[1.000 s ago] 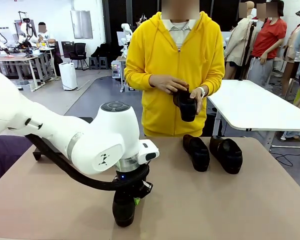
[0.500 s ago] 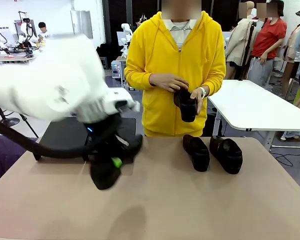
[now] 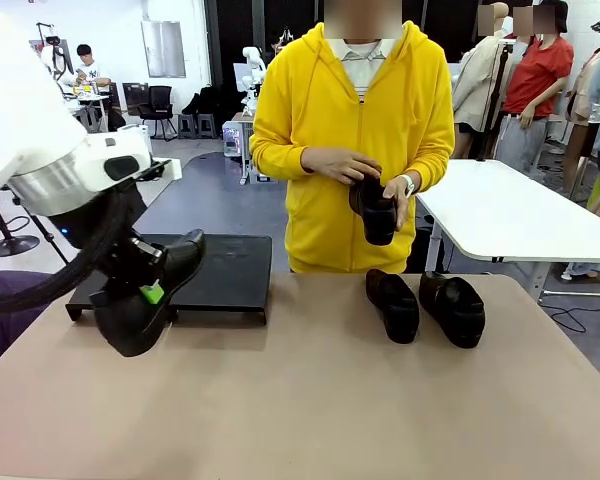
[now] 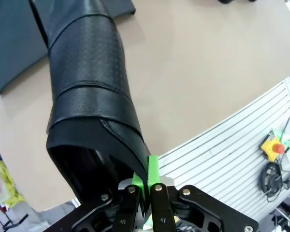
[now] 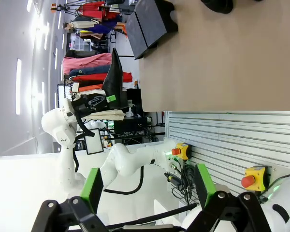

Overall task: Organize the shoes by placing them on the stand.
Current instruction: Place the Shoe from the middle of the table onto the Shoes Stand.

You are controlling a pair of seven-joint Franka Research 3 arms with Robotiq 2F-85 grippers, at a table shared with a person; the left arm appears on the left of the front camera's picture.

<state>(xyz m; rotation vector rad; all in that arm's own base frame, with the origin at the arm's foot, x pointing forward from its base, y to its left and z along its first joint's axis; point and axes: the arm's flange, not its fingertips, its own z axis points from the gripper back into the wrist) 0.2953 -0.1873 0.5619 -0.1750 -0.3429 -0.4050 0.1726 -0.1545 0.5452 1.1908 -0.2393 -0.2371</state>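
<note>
My left gripper (image 3: pixel 150 292) is shut on the rim of a glossy black shoe (image 3: pixel 130 326). It hangs tilted above the table, toe toward the low black stand, just in front of its left part. In the left wrist view the green pads (image 4: pixel 153 166) pinch the shoe's (image 4: pixel 89 92) collar, with the stand (image 4: pixel 12 43) beyond. Two more shoes (image 3: pixel 393 305) (image 3: pixel 453 308) lie side by side on the table at the right. The person in yellow holds another shoe (image 3: pixel 375 212) in both hands. My right gripper (image 5: pixel 147 186) is open with nothing between its fingers, off the table's edge.
The tan table (image 3: pixel 320 400) has free room in the middle and at the front. The stand's panels carry nothing. A white table (image 3: pixel 510 215) stands behind at the right. The person stands close to the far edge.
My left arm has lifted the shoe from the table's near front and swung it up and left, to the stand's front. The person's hands and the two lying shoes have stayed put.
</note>
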